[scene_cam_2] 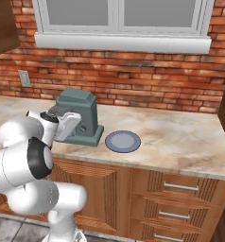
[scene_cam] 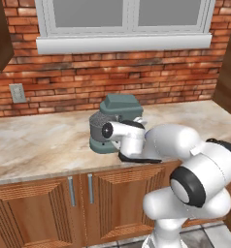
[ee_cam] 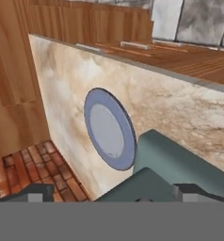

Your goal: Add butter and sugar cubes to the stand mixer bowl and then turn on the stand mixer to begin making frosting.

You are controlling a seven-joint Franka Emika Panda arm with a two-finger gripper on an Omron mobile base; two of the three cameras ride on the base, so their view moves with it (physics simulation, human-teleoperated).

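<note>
Our gripper [ee_cam: 109,195] hangs wide open and empty just beside the stand mixer [scene_cam_2: 79,117], plate [scene_cam_2: 123,141] beyond it; bowl, butter, sugar probably hidden, so we judge nothing added, mixer prob. off.

Glossy white rounded arm [scene_cam: 195,169] — black joint rings — dark fingertips [ee_cam: 36,193]

Even, bright rendered light; soft shadows, slightly blurry.
</note>
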